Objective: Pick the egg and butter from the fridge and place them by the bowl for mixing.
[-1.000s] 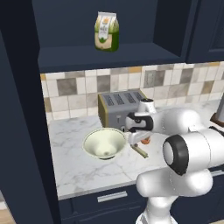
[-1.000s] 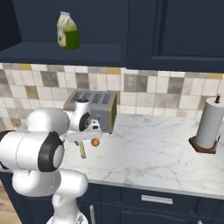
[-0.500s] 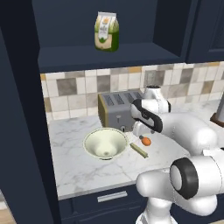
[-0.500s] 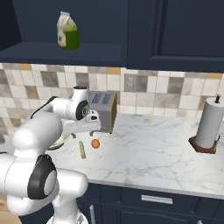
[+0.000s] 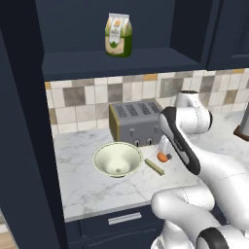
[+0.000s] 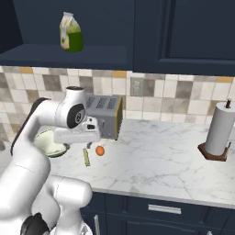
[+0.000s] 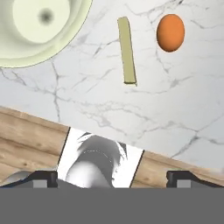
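The egg (image 7: 170, 32) lies on the white marbled tabletop (image 6: 160, 160), free of any grip, just beside the butter (image 7: 127, 50), a slim pale stick lying flat with a narrow strip of marble between the two. On the butter's other side, near but not touching it, sits the bowl (image 5: 117, 159), wide, cream-green and upright. In the left base view the egg (image 5: 162, 156) rests in front of the grey four-slot toaster (image 5: 137, 122), with the butter (image 5: 154, 167) angled between it and the bowl. In the right base view the egg (image 6: 99, 150) and butter (image 6: 86, 157) lie just below the hand. The arm rises from the base, bends sharply at the elbow and folds back so that the wrist hangs over the tabletop in front of the toaster, with the hand camera looking down on the egg and butter from above. The claw (image 7: 111, 178) is raised clear of both things; its two dark fingertips (image 7: 41, 177) stand wide apart with nothing between them. A carton (image 5: 118, 35) with a green lower half stands on the navy shelf above, and a paper towel roll (image 6: 220, 131) stands on a dark holder far along the tabletop.
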### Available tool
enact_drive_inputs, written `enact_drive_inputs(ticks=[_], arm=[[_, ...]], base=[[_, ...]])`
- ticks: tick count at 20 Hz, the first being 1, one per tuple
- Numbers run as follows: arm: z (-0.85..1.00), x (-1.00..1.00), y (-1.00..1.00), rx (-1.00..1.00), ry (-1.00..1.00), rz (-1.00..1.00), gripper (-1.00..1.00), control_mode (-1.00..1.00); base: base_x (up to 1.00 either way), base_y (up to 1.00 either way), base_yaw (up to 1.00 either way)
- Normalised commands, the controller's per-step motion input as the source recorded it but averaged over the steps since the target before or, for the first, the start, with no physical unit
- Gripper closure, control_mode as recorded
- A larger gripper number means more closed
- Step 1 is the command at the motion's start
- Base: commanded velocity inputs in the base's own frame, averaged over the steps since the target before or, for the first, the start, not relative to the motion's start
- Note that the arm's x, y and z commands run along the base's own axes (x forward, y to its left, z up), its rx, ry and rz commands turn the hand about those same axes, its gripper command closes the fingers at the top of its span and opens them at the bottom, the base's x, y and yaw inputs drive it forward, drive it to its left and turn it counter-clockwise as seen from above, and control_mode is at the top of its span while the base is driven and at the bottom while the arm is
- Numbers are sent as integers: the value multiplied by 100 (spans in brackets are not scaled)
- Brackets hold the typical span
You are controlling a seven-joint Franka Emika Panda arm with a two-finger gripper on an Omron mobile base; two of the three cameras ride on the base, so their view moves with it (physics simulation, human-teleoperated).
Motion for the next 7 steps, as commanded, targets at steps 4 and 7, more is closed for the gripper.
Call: enact_drive_inputs(ticks=[4, 7], arm=[[61, -100, -21, 1, -2, -16, -100, -100], [64, -100, -11, 0, -5, -20, -100, -100]], base=[[0, 0, 0], [0, 0, 0]])
